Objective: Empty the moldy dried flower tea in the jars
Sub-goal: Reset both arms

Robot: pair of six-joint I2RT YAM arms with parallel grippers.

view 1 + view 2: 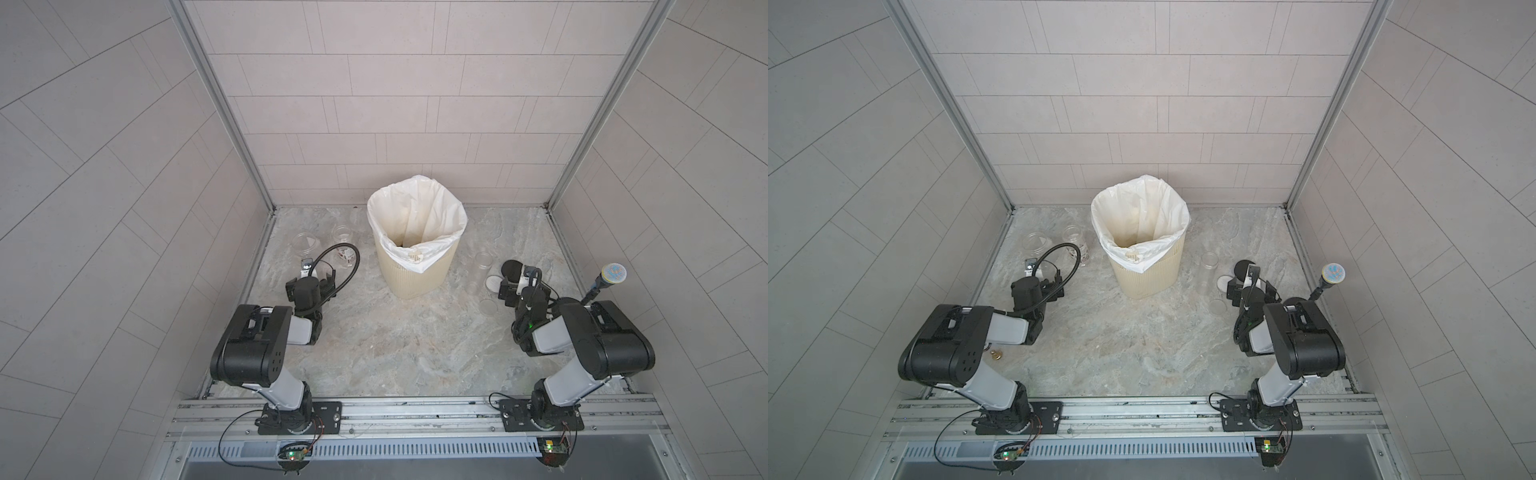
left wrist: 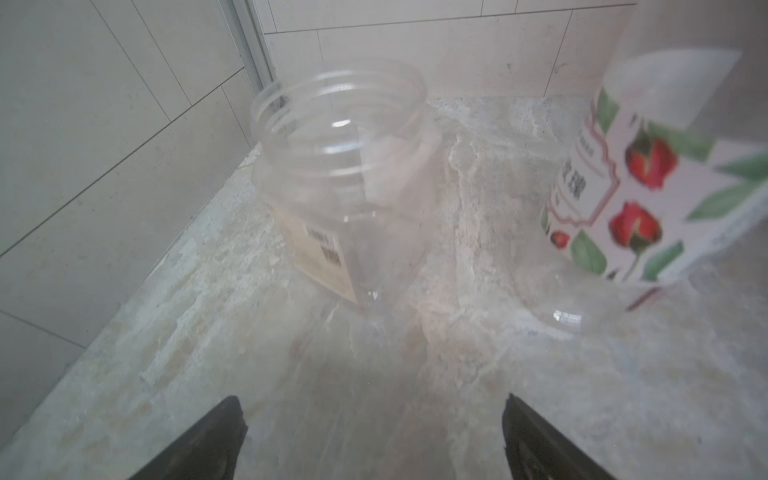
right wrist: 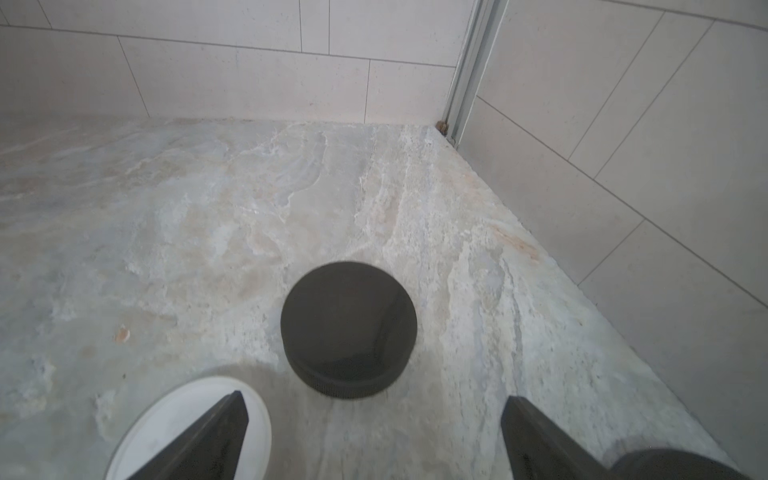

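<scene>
Entry, left arm: left gripper, jaws spread as wide as they go, nothing between them. Straight ahead of it and apart stands the wide jar, near the far-left corner of the surface. It is upright, mouth up and lid off, and its walls are clear right through. Just beside it, on the side toward the bin, stands the rose jar, also lidless and clear wherever the label leaves off. Entry, right arm: right gripper, jaws equally wide, holding nothing. The black lid lies flat on the surface ahead of it. The white lid lies partly behind one fingertip; contact cannot be told. The slim jar appears upright between the bin and this gripper, toward the right edge, with a clear lid nearer the front edge. Entry, tea: no dark mass shows in any jar. A brownish patch sits low in the bin liner, but whether it is tea cannot be told. Assessment: the emptying looks done or close to it. Should a jar need another tip, the left arm is nearer the wide and rose jars. The wide jar lies on that gripper's own line with its long axis vertical, which suits a grasp from the side. The slim jar falls to the right arm, off to its bin side rather than ahead.
</scene>
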